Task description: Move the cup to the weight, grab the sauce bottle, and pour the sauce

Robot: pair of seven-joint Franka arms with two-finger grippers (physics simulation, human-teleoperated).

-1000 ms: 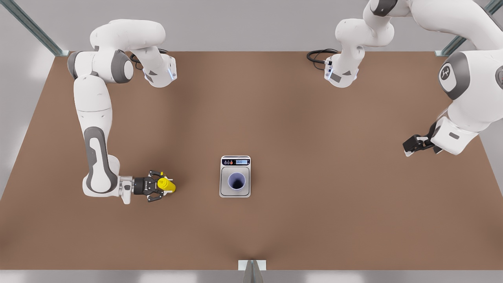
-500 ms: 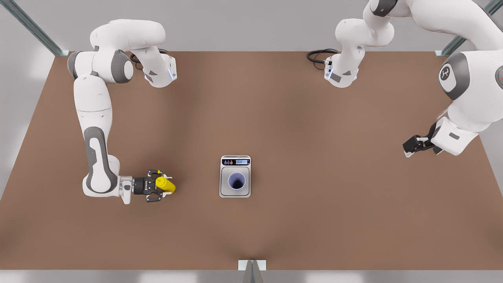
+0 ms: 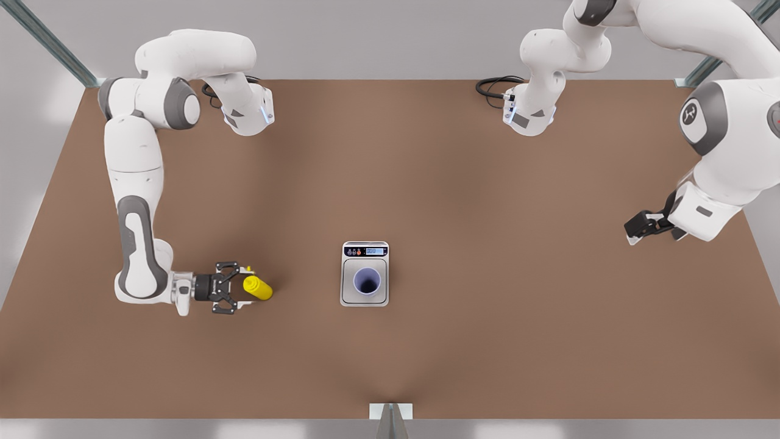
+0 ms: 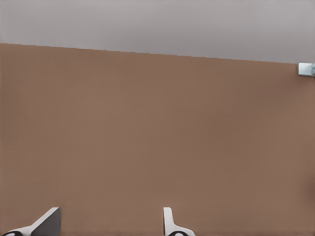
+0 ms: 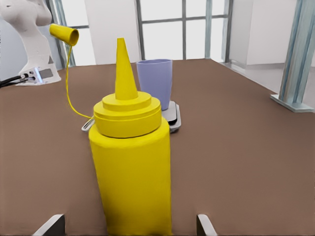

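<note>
Two spread fingers (image 5: 49,226) of the right gripper (image 3: 234,288) flank the upright sauce bottle (image 3: 258,288), not gripping it. Bare brown table (image 3: 487,353) surrounds it; beyond, the cup (image 3: 367,281) stands on the weight (image 3: 364,274). Far right, the left gripper (image 3: 640,227) waits open above the table's edge.

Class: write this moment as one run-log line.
cup on weight | sauce bottle upright on table, ungrasped | right end effector open at it | left end effector open, waiting

Bare table (image 3: 487,341) btwn bottle (image 3: 258,288), cup (image 3: 367,281)
</note>
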